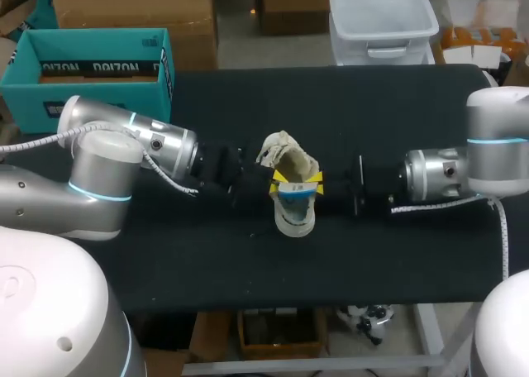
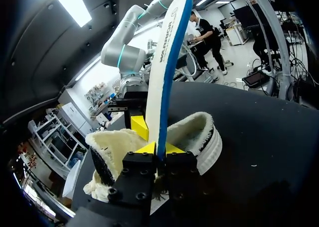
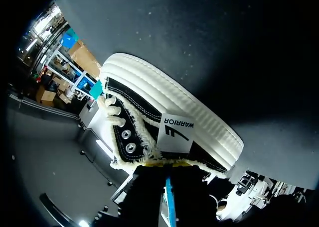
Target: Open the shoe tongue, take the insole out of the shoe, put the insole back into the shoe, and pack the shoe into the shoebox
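A black low-top shoe (image 1: 294,218) with a white sole and fleece lining lies mid-table, its tongue (image 1: 279,150) folded back. A white insole with a blue edge (image 2: 167,72) stands upright out of the shoe's opening (image 2: 199,137). My left gripper (image 2: 158,148) is shut on the insole's lower end; in the head view it sits at the shoe's left side (image 1: 279,178). My right gripper (image 1: 316,181) comes in from the right and is shut on the insole's edge; yellow fingertips show on both sides of the insole. The right wrist view looks along the shoe's side (image 3: 164,102). The teal shoebox (image 1: 91,71) stands open at the back left.
The black table (image 1: 397,253) stretches wide around the shoe, with bare surface in front and to both sides under the arms. The shoebox sits beyond my left arm's elbow (image 1: 103,158).
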Motion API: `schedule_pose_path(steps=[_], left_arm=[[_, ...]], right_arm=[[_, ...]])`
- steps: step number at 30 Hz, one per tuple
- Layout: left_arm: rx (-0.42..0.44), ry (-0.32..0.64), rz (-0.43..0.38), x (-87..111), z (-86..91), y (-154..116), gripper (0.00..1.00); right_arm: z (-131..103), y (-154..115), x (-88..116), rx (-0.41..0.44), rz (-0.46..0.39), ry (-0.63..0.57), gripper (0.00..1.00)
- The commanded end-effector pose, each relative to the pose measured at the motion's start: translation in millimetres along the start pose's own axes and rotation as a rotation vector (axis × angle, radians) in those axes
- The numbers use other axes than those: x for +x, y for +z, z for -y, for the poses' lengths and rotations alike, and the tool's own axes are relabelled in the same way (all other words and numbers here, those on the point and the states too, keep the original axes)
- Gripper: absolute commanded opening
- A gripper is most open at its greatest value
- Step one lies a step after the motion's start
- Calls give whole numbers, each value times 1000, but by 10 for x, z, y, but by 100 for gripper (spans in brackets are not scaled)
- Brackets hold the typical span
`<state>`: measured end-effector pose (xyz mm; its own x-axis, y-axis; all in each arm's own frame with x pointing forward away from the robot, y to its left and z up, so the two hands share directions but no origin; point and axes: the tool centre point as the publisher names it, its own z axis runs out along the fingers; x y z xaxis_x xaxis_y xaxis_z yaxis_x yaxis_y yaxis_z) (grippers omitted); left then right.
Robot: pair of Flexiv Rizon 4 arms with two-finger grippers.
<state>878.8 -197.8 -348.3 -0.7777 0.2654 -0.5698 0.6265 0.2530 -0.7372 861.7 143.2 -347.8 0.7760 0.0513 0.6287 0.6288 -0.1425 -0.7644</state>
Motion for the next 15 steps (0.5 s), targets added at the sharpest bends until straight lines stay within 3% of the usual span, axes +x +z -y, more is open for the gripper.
schedule_pose_path(steps=[1,4,6,9,13,15], left_arm=[[0,0,9,22,-28,15,8],[-1,0,9,24,-28,14,7],[0,0,9,35,-23,16,6],[2,0,8,44,-10,21,5],[5,1,9,51,6,25,5],[7,0,10,56,13,28,6]], right_arm=[[-40,1,-6,8,1,4,0],[-2,-9,-32,8,-2,4,0],[68,-34,-61,-1,-4,8,21],[155,-63,-90,-34,4,16,30],[264,-92,-121,-52,11,23,27],[310,-107,-129,-61,15,25,18]])
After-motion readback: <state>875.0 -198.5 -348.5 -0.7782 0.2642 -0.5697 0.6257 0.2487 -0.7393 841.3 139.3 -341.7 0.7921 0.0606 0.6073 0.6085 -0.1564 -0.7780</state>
